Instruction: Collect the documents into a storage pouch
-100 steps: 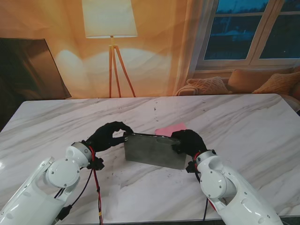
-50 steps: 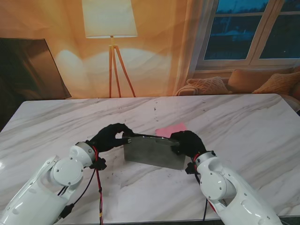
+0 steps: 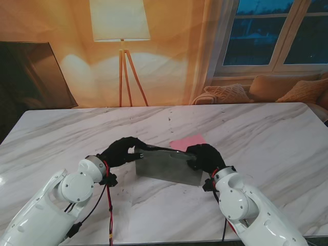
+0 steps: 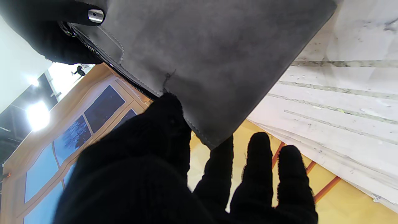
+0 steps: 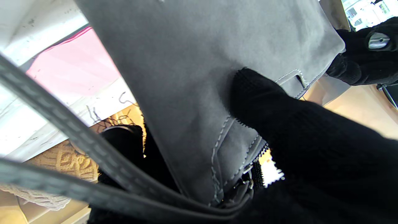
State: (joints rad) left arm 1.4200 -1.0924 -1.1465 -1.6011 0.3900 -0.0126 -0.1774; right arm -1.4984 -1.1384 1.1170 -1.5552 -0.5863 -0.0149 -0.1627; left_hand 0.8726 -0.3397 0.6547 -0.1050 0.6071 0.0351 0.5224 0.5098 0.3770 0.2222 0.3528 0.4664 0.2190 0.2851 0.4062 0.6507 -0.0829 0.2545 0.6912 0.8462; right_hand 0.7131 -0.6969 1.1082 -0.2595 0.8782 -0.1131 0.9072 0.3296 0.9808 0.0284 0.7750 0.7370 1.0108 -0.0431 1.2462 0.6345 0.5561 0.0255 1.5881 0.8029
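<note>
Most of the pink document point(image 3: 187, 142) is hidden: from the stand's view only a corner shows past the far edge of the grey pouch point(image 3: 167, 165), and whether it lies on the bench or touches the pouch cannot be told. The right wrist view shows more of its pink sheet point(image 5: 73, 70) on the marble, partly covered by the pouch point(image 5: 199, 62). A dark strap point(image 5: 62, 124) crosses that view close to the lens and blocks part of it. The fingers behind the pouch on both sides are out of sight from the stand.

The pouch sits near the middle of the marble bench point(image 3: 266, 128), tilted, held between the two hands. Its zipper edge point(image 4: 105, 62) runs along the far side. Wide bare marble lies to the left, right and far side; the near strip between the arms is narrow.

The left hand point(image 3: 120, 150) pinches the pouch's left far corner: in its wrist view the thumb point(image 4: 169, 118) presses on the grey face point(image 4: 217, 53), while three fingers point(image 4: 259, 161) stand straight and apart past the corner. The right hand point(image 3: 205, 156) clamps the right end, thumb point(image 5: 258, 96) on the face by the stitched tab, other fingers behind.
</note>
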